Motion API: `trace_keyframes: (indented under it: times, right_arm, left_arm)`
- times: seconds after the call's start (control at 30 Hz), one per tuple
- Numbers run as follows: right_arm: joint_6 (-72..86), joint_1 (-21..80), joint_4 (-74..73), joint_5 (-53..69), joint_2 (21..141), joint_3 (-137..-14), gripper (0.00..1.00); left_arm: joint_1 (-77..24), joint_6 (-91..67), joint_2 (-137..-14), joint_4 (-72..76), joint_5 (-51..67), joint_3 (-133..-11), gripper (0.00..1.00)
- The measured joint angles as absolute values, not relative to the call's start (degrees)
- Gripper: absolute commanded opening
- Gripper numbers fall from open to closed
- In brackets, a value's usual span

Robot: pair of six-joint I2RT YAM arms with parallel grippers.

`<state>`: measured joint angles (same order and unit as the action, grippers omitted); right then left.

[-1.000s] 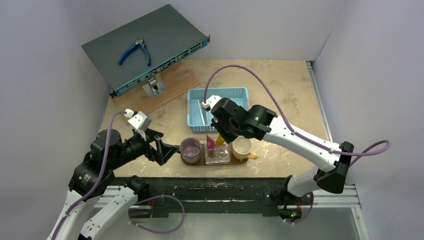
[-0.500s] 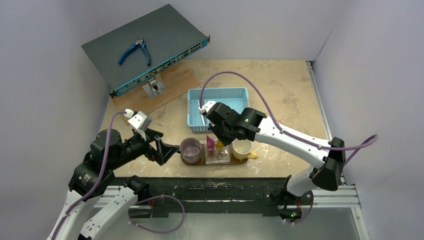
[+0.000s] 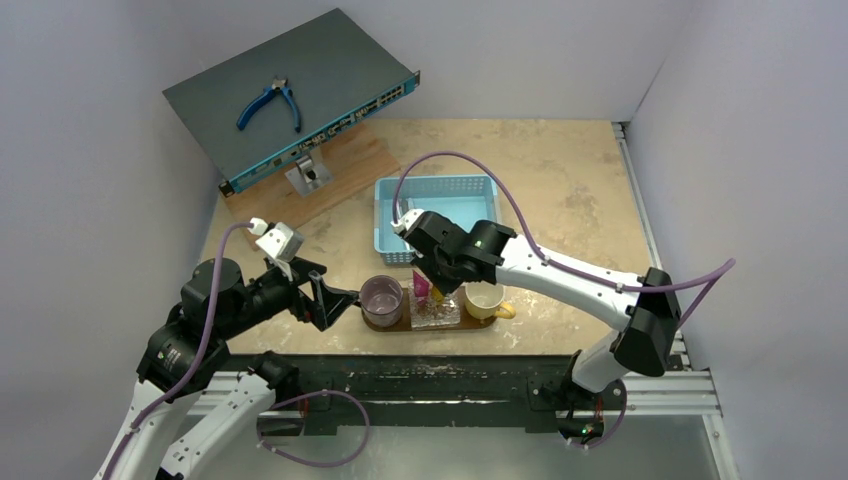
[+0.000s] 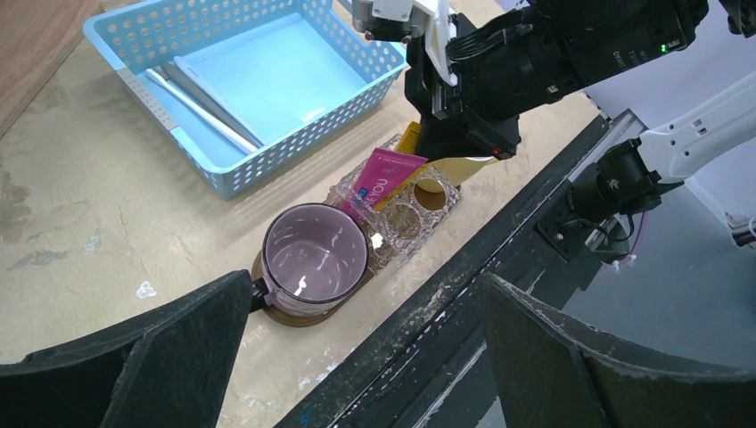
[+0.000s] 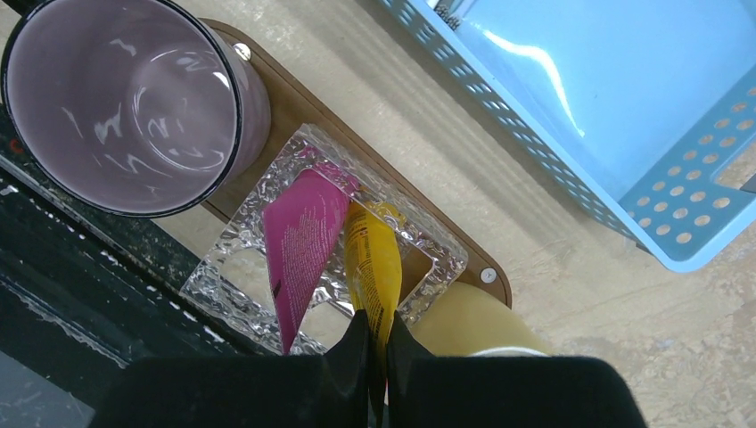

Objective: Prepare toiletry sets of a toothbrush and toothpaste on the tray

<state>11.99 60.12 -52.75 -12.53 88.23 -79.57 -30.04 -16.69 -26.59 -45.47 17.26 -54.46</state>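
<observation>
The dark-brown tray (image 3: 392, 326) lies at the table's near edge; it also shows in the right wrist view (image 5: 294, 105). A clear holder (image 5: 234, 267) sits on it. A magenta-pink toothpaste (image 5: 299, 241) stands tilted in the holder. My right gripper (image 5: 375, 332) is shut on the yellow toothpaste (image 5: 372, 263), whose lower end is in the holder beside the pink one. From above, the right gripper (image 3: 440, 288) is over the holder. Toothbrushes (image 4: 201, 111) lie in the blue basket (image 4: 267, 62). My left gripper (image 3: 335, 300) is open and empty, left of the tray.
A purple mug (image 3: 381, 298) stands on the tray's left end and a yellow cup (image 3: 484, 296) on its right end. The blue basket (image 3: 450, 190) is just behind the tray. A grey network switch (image 3: 290, 85) with blue pliers (image 3: 270, 103) sits back left.
My right arm has moved down with the yellow toothpaste, bringing it into the holder beside the pink tube. The left arm has not moved.
</observation>
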Motion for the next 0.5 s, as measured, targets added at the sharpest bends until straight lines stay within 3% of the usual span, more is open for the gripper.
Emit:
trace_keyframes:
  times: [0.5]
  right_arm:
    - [12.1, 60.1, -52.3, -13.1, 88.8, -79.4, 0.01]
  left_arm:
    - [-30.0, -16.7, -26.6, -45.5, 17.3, -54.5, 0.98]
